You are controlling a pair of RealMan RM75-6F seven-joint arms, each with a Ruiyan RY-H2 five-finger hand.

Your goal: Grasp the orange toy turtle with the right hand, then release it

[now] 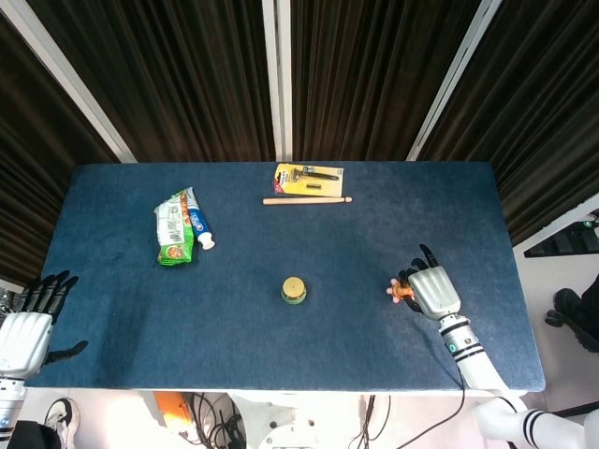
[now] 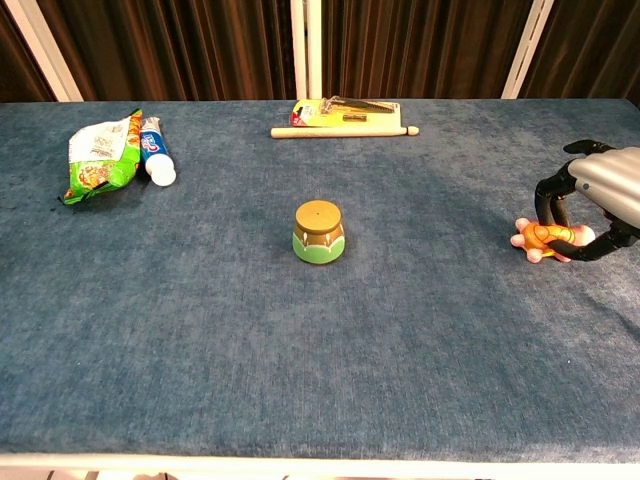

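The orange toy turtle (image 2: 538,238) lies on the blue table at the right side, small and partly hidden under black fingers. My right hand (image 2: 600,195) grips it, fingers curled down over its shell and the thumb hooked in at its near side. From above, only the turtle's left edge (image 1: 400,292) shows beside my right hand (image 1: 432,290). My left hand (image 1: 28,323) hangs off the table's front left corner with its fingers spread and holds nothing.
A green jar with a gold lid (image 2: 319,231) stands mid-table. A green snack bag (image 2: 98,157) and a white tube (image 2: 155,152) lie far left. A wooden stick (image 2: 343,130) and a yellow razor card (image 2: 340,109) lie at the far edge.
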